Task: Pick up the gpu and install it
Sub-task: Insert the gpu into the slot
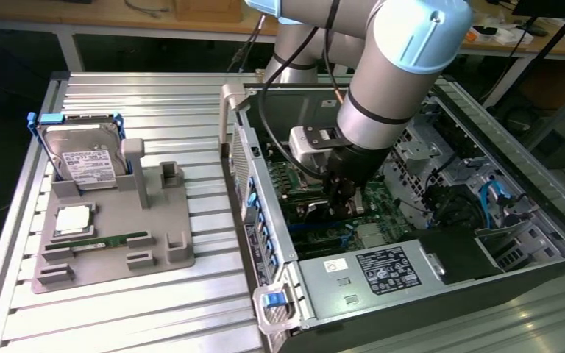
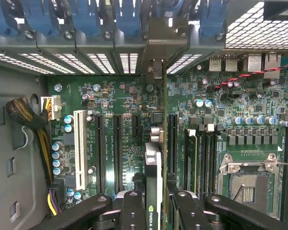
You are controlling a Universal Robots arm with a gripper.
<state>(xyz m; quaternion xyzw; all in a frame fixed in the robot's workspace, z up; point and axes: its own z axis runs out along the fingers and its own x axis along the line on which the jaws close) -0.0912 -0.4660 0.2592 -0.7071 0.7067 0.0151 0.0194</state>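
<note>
Exterior view, centre of frame: my gripper [image 1: 344, 197] reaches down into the open computer case [image 1: 518, 184], and my own forearm and wrist hide most of what I hold; there the card is hard to make out against the motherboard [image 1: 307, 198].

Wrist view, bottom centre: my fingers [image 2: 133, 211] are closed on the gpu [image 2: 153, 177], one black finger on each flat face. The card is seen edge-on, so its green board is barely visible; its lower part is cut off by the frame edge and by my fingers. A small logo shows on the dark edge between the fingers.

Orientation: the gpu's long axis runs from the bottom of the wrist frame up toward the slotted rear panel [image 2: 110, 62] at the top, parallel to the black expansion slots [image 2: 118, 153]. Its silver metal end points toward that panel. Whether the card is seated in a slot I cannot tell.

Surroundings, wrist view: a white slot [image 2: 79, 148] lies left of centre, the empty CPU socket [image 2: 247, 184] at lower right, a braided cable bundle [image 2: 24, 112] at the left edge.

Exterior view, left: a grey fixture [image 1: 115, 235] on the slatted table [image 1: 115, 316] holds an upright hard drive [image 1: 82, 158] and a memory stick [image 1: 111, 241].
</note>
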